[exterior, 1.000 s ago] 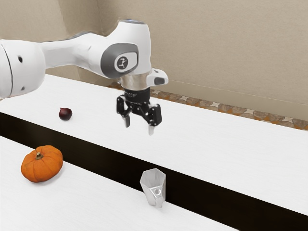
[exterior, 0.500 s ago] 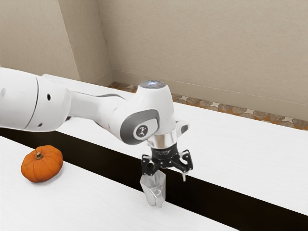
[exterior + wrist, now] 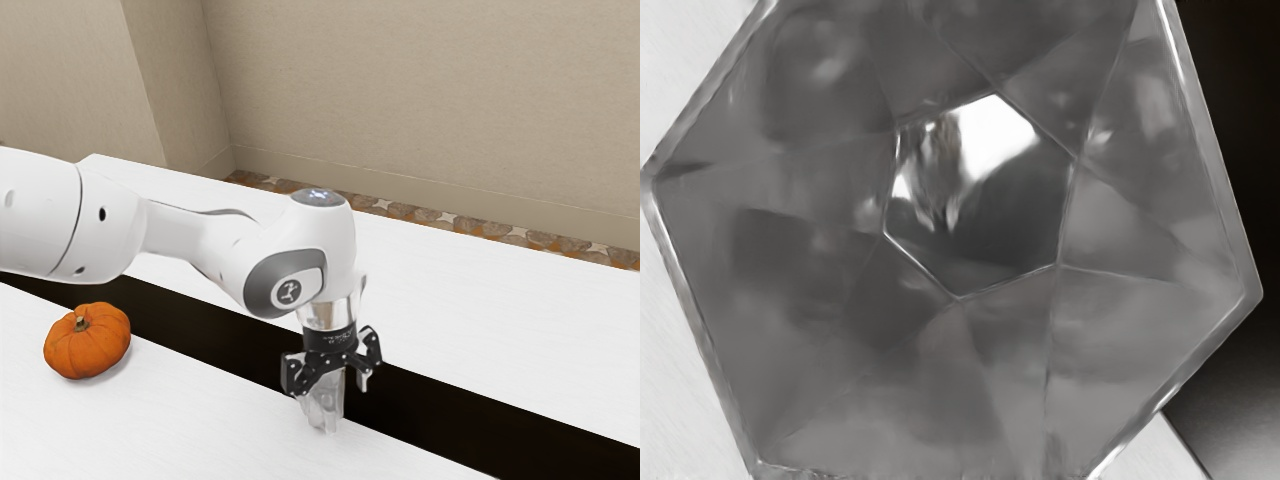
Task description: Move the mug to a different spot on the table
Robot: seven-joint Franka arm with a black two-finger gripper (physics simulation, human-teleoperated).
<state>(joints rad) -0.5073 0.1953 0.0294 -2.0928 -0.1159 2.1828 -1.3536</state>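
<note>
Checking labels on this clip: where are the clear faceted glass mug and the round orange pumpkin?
Clear faceted glass mug (image 3: pixel 325 412), exterior view, on its lower body wall.
Round orange pumpkin (image 3: pixel 87 342), exterior view, on the middle of its ribbed side.

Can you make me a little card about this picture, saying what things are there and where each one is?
mug: see-through, with flat sides, standing upright on the table, by the dark gap
pincer: black, pointing down, right at the mug's top
pumpkin: orange, on the table, far from the mug, toward the exterior view's left
table: white
gap: a dark strip running behind the mug
job: mug not lifted yet
</note>
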